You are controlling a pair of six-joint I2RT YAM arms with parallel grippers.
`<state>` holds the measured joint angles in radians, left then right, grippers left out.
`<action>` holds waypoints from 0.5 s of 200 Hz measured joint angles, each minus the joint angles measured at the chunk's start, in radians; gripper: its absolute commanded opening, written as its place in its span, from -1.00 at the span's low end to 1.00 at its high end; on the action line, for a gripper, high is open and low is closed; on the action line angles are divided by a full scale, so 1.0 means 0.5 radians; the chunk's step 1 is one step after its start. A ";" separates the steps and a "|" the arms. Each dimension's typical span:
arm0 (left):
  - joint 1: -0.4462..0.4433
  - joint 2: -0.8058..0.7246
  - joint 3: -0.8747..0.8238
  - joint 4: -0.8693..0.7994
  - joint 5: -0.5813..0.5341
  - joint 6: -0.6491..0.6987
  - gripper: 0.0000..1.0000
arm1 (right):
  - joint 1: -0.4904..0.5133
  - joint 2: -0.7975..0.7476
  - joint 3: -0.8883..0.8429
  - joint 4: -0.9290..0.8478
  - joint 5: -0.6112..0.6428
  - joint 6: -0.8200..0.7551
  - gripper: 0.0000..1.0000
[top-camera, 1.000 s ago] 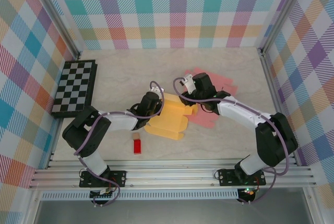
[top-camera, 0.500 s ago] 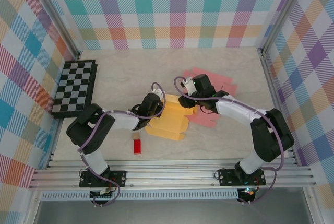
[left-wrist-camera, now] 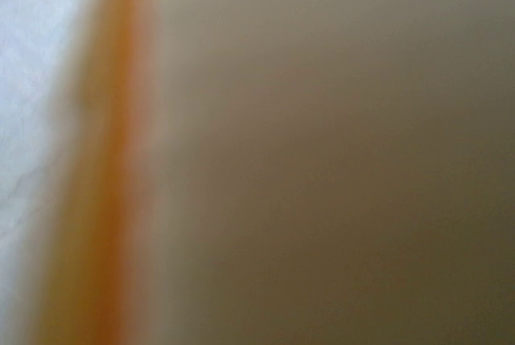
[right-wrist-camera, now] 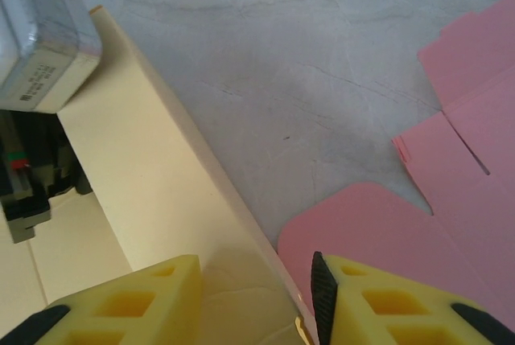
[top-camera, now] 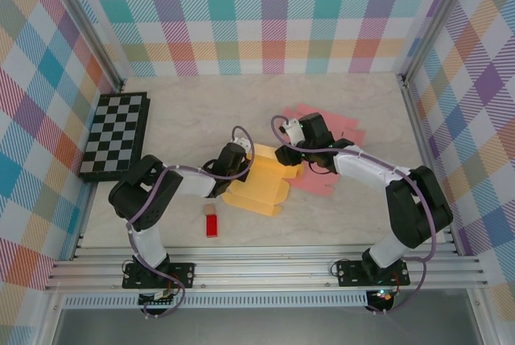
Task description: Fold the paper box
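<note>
The paper box is a yellow-orange cutout lying mid-table with its far wall raised. My left gripper presses at that wall's left end, with its fingers hidden against the paper. The left wrist view is a close blur of tan box paper with an orange edge. My right gripper is at the wall's right end. In the right wrist view its yellow fingers stand apart as the right gripper straddles the cream wall of the box.
A flat pink paper cutout lies under and beyond the right arm, and the pink cutout borders the box. A small red block sits near the front. A checkerboard lies at the far left. Rails edge the table.
Both grippers have shifted only slightly at the box's raised wall, the right one a touch downward. The box stays where it was.
</note>
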<state>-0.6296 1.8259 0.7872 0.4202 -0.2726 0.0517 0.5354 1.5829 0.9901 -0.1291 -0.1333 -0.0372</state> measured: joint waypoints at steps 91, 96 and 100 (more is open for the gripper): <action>-0.004 0.112 0.130 0.002 -0.102 -0.148 -1.00 | -0.026 0.001 0.011 -0.026 0.017 0.071 -0.11; -0.004 0.109 0.126 0.002 -0.101 -0.157 -1.00 | -0.026 0.001 0.024 -0.049 0.018 0.089 -0.10; -0.004 0.107 0.121 0.002 -0.101 -0.166 -1.00 | -0.026 0.000 0.039 -0.070 0.019 0.108 -0.09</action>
<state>-0.6315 1.8793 0.8474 0.4213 -0.3229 -0.0311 0.5224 1.5829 1.0096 -0.1642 -0.1238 0.0170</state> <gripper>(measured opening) 0.087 0.445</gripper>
